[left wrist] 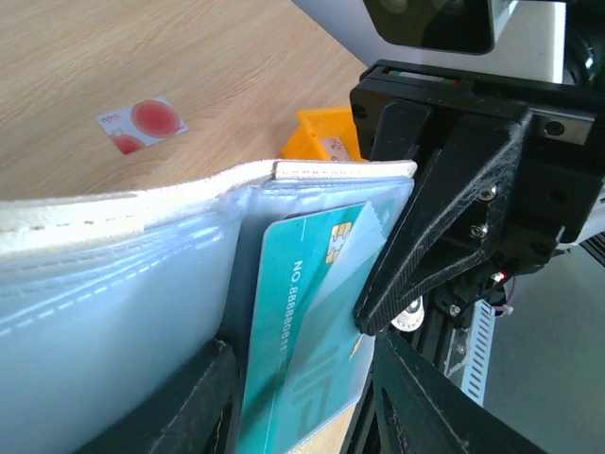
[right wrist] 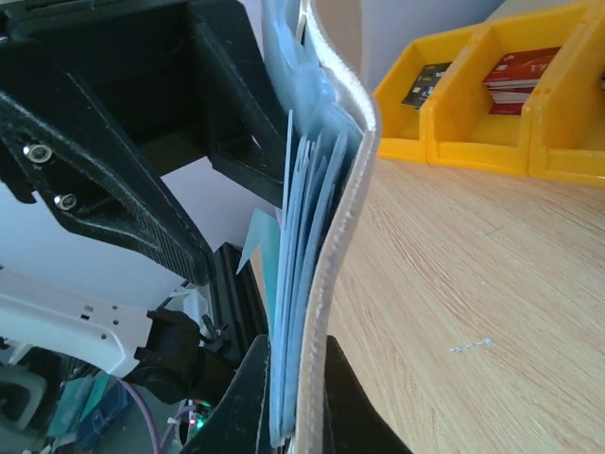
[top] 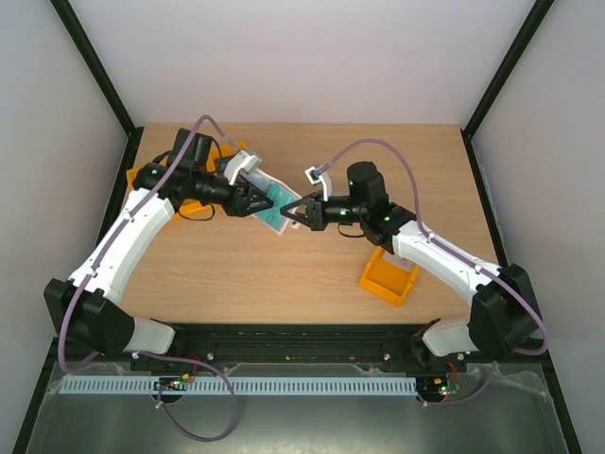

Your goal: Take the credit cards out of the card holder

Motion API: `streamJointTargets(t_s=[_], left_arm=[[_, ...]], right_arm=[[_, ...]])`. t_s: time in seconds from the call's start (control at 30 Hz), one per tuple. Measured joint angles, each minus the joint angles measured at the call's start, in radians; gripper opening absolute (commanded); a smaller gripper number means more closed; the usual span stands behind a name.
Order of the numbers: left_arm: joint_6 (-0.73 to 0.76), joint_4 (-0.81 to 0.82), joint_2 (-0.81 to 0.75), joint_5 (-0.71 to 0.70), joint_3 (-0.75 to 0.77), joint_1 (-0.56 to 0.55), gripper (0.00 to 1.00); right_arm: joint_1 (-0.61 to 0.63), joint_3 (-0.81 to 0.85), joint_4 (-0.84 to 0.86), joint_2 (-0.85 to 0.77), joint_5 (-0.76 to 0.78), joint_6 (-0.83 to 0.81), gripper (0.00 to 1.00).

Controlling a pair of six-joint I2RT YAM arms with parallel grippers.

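We see wallet [top: 271, 201] above table [top: 284, 274] btwn both claws: L claw [top: 253, 200] closing on one end, R claw [top: 292, 214] pinching the other; teal card [left wrist: 302, 312] partly inside it, white card [left wrist: 142, 121] on table

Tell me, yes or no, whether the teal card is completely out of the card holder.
No; in the left wrist view the teal card lies partly under a clear sleeve of the card holder.
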Motion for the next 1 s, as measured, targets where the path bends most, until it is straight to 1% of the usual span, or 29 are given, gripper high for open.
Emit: streamJointTargets(t_s=[0.2, 0.3, 0.4, 0.47, 0.63, 0.67, 0.8, 0.87, 0.97, 1.0], left_arm=[[0.011, 0.000, 0.000, 0.037, -0.022, -0.003, 0.35], [0.024, 0.001, 0.000, 0.050, -0.028, -0.002, 0.23], [0.047, 0.003, -0.001, 0.056, -0.028, 0.003, 0.14], [0.068, -0.001, -0.001, 0.064, -0.026, 0.010, 0.03], [0.111, -0.043, -0.002, 0.104, 0.000, 0.023, 0.02], [0.116, -0.053, -0.002, 0.111, 0.004, 0.027, 0.02], [0.126, -0.080, -0.001, 0.166, 0.015, 0.054, 0.02], [0.121, -0.084, -0.001, 0.200, 0.016, 0.078, 0.02], [0.109, -0.082, -0.001, 0.227, 0.016, 0.101, 0.02], [0.106, -0.082, -0.002, 0.230, 0.016, 0.103, 0.02]], right_arm=[[-0.004, -0.056, 0.118, -0.005, -0.037, 0.062, 0.02], [-0.004, -0.075, 0.183, -0.004, -0.047, 0.123, 0.02], [-0.007, -0.089, 0.238, -0.003, -0.068, 0.178, 0.02], [-0.008, -0.092, 0.256, -0.001, -0.076, 0.196, 0.02], [-0.015, -0.098, 0.275, 0.000, -0.088, 0.200, 0.02], [-0.015, -0.098, 0.278, 0.000, -0.089, 0.197, 0.03], [-0.012, -0.098, 0.295, 0.000, -0.085, 0.171, 0.19], [-0.011, -0.098, 0.310, 0.000, -0.071, 0.164, 0.23], [-0.011, -0.099, 0.336, 0.000, -0.070, 0.167, 0.24], [-0.011, -0.100, 0.347, 0.001, -0.071, 0.173, 0.22]])
